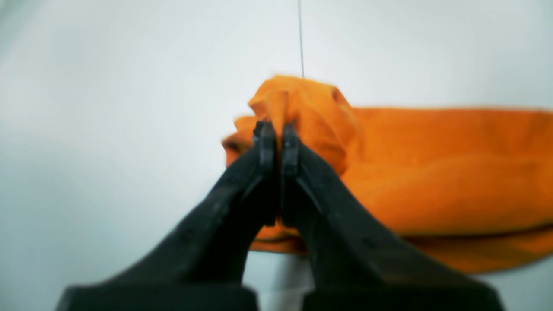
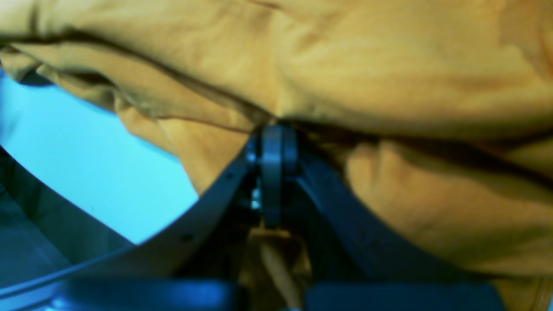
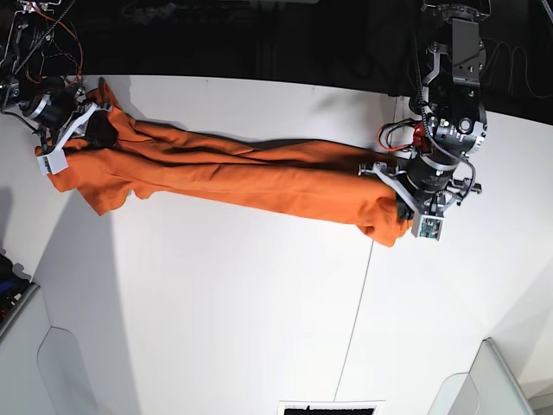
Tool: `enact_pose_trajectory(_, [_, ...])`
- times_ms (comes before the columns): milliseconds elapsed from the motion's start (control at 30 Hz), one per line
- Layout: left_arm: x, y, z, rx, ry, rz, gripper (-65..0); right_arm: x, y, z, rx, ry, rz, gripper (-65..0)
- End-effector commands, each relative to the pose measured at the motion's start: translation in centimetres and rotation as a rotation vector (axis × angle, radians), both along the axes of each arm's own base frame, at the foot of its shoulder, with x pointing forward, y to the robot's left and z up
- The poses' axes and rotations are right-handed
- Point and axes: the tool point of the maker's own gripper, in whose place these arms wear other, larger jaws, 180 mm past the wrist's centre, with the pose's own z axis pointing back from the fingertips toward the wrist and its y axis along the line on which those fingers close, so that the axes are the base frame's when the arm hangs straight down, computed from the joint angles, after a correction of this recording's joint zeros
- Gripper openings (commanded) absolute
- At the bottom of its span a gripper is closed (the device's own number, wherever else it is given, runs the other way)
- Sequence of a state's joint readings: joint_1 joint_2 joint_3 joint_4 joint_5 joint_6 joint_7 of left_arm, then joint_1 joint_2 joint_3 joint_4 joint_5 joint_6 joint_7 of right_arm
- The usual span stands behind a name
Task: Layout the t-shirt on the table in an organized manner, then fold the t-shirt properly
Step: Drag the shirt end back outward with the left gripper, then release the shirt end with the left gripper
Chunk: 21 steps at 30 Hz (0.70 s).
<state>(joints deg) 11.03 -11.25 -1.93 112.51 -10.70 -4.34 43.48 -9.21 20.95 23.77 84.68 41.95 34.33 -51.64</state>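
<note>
**A:** the t-shirt (image 3: pixel 251 177) is soft orange cloth, matt, wrinkly all over?

**B:** yep. The surface (image 3: pixel 216 303) looks smooth matt white with a thin dark seam. The left hand (image 1: pixel 278 142) has matt black plastic-looking fingers; the right hand (image 2: pixel 272 147) looks dark and a bit glossier.

A robotics lab: a large matte white table (image 3: pixel 216 328) under dark surroundings, loose red wiring (image 3: pixel 52 35) at 10 o'clock.
</note>
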Motion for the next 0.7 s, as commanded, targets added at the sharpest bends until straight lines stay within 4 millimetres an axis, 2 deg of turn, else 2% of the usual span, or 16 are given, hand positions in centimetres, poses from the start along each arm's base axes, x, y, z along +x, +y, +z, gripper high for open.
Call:
enact_pose_trajectory(0, [0.2, -0.3, 1.0, -0.023, -0.046, -0.011, -65.0, -0.6, -1.2, -0.5, -0.059, 0.039, 0.008, -65.0])
enact_pose_trajectory(100, [-0.6, -2.3, 0.5, -0.104, -0.044, -0.056, -63.2, -0.6, -1.2, -0.5, -0.059, 0.038, 0.008, -65.0])
enact_pose_trajectory(200, [-0.1, -2.8, 1.1, -0.121, -0.08, -0.059, -36.4, -0.4, -1.2, -0.4, -0.058, 0.033, 0.006, -65.0])
enact_pose_trajectory(233, [0.2, -2.7, 1.5, -0.119, -0.097, -0.058, -29.9, -0.4, -1.2, -0.4, -0.058, 0.033, 0.006, -65.0])
enact_pose_trajectory(267, [0.6, -2.4, 1.9, -0.113, -0.109, -0.051, -26.5, -0.5, -1.2, -0.4, -0.058, 0.033, 0.006, -65.0])
enact_pose_trajectory(367, [1.7, -0.4, 3.1, -0.099, -0.134, -0.002, -26.1, -0.5, -1.2, -0.5, -0.058, 0.037, 0.007, -65.0])
enact_pose_trajectory(467, [2.3, 3.1, 5.3, -0.113, -0.195, 0.093, -26.1, -0.5, -1.2, -0.5, -0.059, 0.037, 0.007, -65.0])
enact_pose_trajectory(533, [2.0, 5.4, 6.6, -0.174, -0.235, 0.161, -26.1, -0.5, -1.2, -0.5, -0.059, 0.037, 0.007, -65.0])
enact_pose_trajectory(667, [0.6, 8.5, 7.1, -0.317, -0.238, 0.26, -26.1, -0.5, -1.1, -0.4, -0.058, 0.035, 0.006, -65.0])
